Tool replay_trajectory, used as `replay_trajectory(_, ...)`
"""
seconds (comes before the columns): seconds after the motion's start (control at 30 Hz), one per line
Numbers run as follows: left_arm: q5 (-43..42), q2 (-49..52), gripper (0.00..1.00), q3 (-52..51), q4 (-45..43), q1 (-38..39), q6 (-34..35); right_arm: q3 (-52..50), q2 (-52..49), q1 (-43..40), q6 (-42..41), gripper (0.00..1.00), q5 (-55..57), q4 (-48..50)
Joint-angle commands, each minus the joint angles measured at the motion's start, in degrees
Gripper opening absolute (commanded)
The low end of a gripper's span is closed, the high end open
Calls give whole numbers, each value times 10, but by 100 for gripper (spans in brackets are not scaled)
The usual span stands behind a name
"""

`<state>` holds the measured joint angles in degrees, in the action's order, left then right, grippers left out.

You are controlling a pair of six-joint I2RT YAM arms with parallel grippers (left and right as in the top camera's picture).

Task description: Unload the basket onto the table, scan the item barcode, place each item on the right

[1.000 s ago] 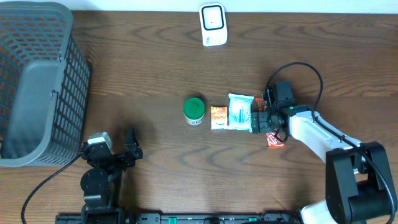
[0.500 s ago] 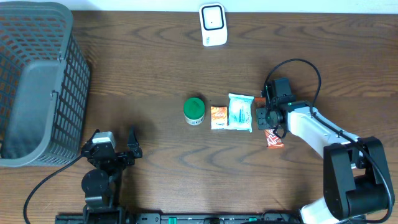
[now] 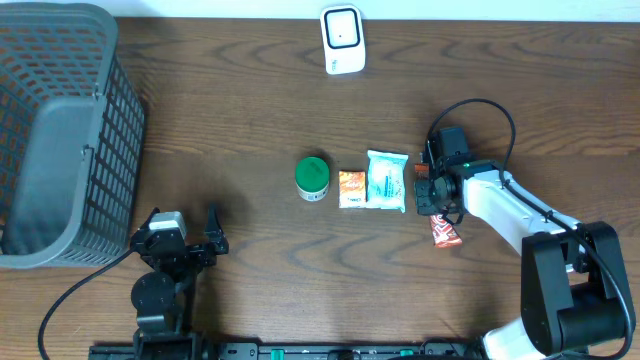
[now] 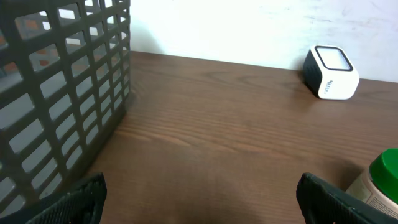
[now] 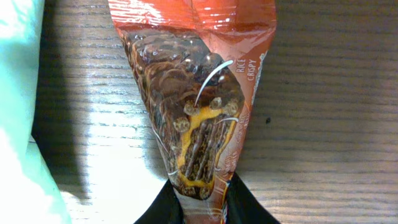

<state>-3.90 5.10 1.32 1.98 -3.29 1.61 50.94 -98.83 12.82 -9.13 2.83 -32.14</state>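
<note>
R gripper [image 5: 202, 208] clenched on the middle of red crispy-rice choc bar [image 5: 199, 112], bar flat on table [image 3: 250, 100] just right of teal-white pouch [image 3: 386, 180], L gripper [image 3: 212, 235] released wide, near left, scanner [image 3: 341, 38] far centre.

Your right arm [image 3: 500, 205] wears a white shell over black joints, with 1 black cable [image 3: 486, 100] looping far of it. Your left arm [image 3: 160, 285] is black, its left gripper [image 4: 200, 196] showing 2 dark fingers [image 4: 326, 199].
</note>
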Motion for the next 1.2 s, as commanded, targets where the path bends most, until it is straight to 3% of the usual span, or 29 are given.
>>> replay_trajectory(0.0, 0, 1, 98, -11, 17, -2, -5, -46, -52, -1, 4, 12, -15, -26)
replay_trajectory(0.43, 1, -6, 98, -11, 17, 3, -5, 78, -40, -2, 3, 2, -210, -186)
replay_trajectory(0.73, 1, -42, 98, -11, 17, 3, -5, 103, -40, -58, 35, 2, -549, -276)
replay_trajectory(0.97, 0, -44, 98, -11, 17, 3, -5, 103, -40, -101, 156, 1, -782, -277)
replay_trajectory(1.17, 1, -50, 98, -11, 17, 3, -5, 102, -40, -113, 196, 1, -917, -165)
